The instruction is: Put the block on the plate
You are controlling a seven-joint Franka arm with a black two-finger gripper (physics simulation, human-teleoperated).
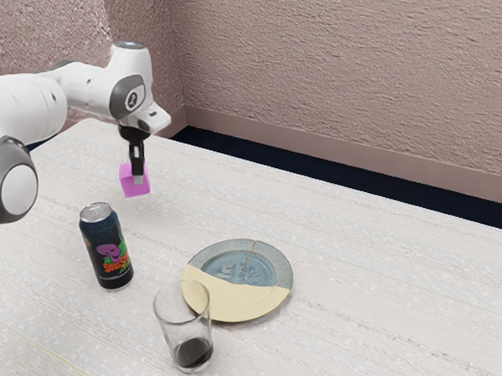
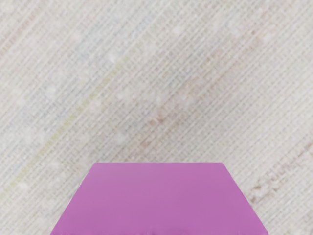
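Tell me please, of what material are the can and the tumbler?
The can looks like printed metal, fairly glossy: its top is silvery. The tumbler looks smooth and clear, since the plate shows through it; probably glass, possibly plastic.

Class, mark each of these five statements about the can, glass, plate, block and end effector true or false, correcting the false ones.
1. The can and the glass both stand upright. True.
2. The glass is dark up to its brim. False: only its bottom is dark.
3. The plate is partly pale yellow. True.
4. The end effector is at the block. True.
5. The block lies on the plate. False: it is away from the plate.
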